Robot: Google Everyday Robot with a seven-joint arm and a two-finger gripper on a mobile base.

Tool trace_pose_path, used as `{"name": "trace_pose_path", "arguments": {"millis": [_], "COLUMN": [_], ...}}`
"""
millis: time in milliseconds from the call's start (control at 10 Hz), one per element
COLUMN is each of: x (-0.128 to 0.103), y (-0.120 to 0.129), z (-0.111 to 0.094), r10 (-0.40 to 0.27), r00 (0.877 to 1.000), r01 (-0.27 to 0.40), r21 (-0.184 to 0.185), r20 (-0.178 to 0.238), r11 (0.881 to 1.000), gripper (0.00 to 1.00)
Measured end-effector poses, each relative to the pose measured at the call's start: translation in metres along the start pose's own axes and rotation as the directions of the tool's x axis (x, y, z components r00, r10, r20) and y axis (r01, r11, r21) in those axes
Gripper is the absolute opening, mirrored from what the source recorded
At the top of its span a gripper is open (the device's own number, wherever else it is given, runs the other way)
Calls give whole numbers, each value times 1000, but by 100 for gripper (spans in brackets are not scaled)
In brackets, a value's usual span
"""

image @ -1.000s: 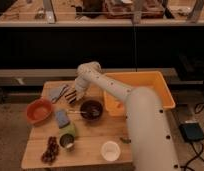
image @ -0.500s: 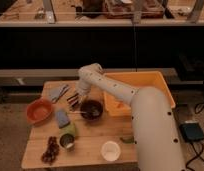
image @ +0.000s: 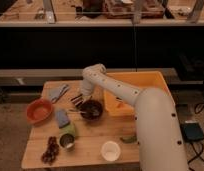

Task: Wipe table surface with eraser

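The eraser, seemingly the blue-grey block (image: pixel 62 118), lay untouched on the table (image: pixel 95 132), between the orange bowl (image: pixel 39 110) and the dark bowl (image: pixel 93 110). The gripper (image: pixel 83 102) remained at the dark bowl's left rim, as half a second before; it was nearly closed. The dark bowl's contents were unclear. The yellow bin (image: pixel 151 78) stood just to the right.

White, rounded arm (image: pixel 120 91) with small dark dots; dark gripper (image: pixel 80 102) by bowl (image: pixel 93 110)

Dim warm light, black backdrop, pincer (image: pixel 81 101) shadowed beside bowl (image: pixel 92 110)
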Motion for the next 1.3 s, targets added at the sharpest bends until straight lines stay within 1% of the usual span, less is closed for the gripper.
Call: {"name": "trace_pose_path", "arguments": {"millis": [200,300,500,700,900,1000,1300], "x": [14,21,36,43,39,32,10], "y": [1,-3,-20,-40,-60,-69,-80], "z": [-2,-5,-5,-1,9,15,18], "r10": [27,41,64,75,75,69,32], "r00": [1000,999,997,996,996,996,998], "r01": [-27,-41,-63,-74,-74,-67,-30], "r21": [-5,-4,7,21,26,31,46], "r20": [-13,-21,-38,-52,-57,-53,-45], "r11": [1000,999,998,997,997,997,998], "gripper": [10,10,10,10,10,10,10]}}
